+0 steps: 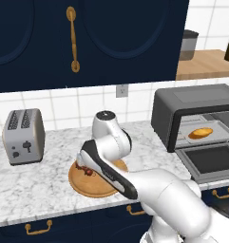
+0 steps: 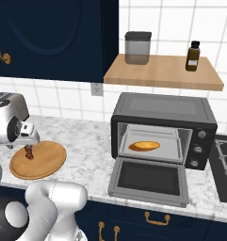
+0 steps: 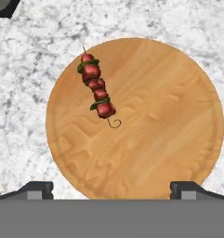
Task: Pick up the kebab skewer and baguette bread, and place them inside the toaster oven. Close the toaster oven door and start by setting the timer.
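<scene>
In the left base view the arm covers much of the round wooden board (image 1: 87, 185), and the kebab skewer (image 1: 83, 170) shows only as a few red chunks beside the wrist. The open toaster oven door (image 1: 212, 160) is cut by the right edge there. In the right base view the silver toaster (image 2: 6, 106) is cut by the left edge and partly hidden behind the hand.

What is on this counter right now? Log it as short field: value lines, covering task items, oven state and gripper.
kebab skewer: lying on the round wooden board, untouched
baguette bread: already on the tray inside the toaster oven
toaster oven door: dropped open
gripper: open, above the board, holding nothing
silver toaster: on the counter left of the board
shelf: holds a canister and a dark bottle
</scene>
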You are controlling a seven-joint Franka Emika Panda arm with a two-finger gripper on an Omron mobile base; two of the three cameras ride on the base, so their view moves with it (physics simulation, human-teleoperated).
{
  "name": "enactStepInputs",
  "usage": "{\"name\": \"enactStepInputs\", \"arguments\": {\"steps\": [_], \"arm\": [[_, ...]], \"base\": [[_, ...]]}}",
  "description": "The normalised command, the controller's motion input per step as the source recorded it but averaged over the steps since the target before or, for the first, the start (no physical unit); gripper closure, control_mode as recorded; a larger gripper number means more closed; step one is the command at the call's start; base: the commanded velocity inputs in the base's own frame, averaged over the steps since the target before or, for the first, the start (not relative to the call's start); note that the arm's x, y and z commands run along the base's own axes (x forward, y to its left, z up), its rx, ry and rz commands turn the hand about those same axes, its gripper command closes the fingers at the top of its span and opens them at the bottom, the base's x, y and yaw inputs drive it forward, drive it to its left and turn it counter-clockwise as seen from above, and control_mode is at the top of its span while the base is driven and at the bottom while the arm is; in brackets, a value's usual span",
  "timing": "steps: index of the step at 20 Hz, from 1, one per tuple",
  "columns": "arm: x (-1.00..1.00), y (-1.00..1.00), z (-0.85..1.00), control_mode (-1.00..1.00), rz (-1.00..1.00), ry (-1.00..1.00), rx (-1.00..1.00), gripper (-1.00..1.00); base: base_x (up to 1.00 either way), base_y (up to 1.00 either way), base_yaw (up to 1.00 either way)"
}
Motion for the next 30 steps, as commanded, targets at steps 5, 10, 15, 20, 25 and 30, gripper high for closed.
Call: {"name": "enactStepInputs", "arguments": {"steps": [5, 10, 15, 20, 25, 30], "arm": [[0.33, 0.38, -0.5, -1.0, 0.1, 0.0, 0.0, -1.0], [0.26, 0.19, -0.34, -1.0, 0.08, 0.0, 0.0, -1.0], [0.21, 0.0, -0.08, -1.0, 0.03, 0.0, 0.0, -1.0], [0.14, 0.0, -0.26, -1.0, 0.03, 0.02, 0.0, -1.0], [0.15, 0.0, -0.29, -1.0, 0.03, 0.01, 0.0, -1.0], [0.25, 0.06, -0.27, -1.0, 0.02, 0.0, 0.0, -1.0]], "base": [[0.0, 0.0, 0.0], [0.0, 0.0, 0.0], [0.0, 0.0, 0.0], [0.0, 0.0, 0.0], [0.0, 0.0, 0.0], [0.0, 0.0, 0.0]]}}
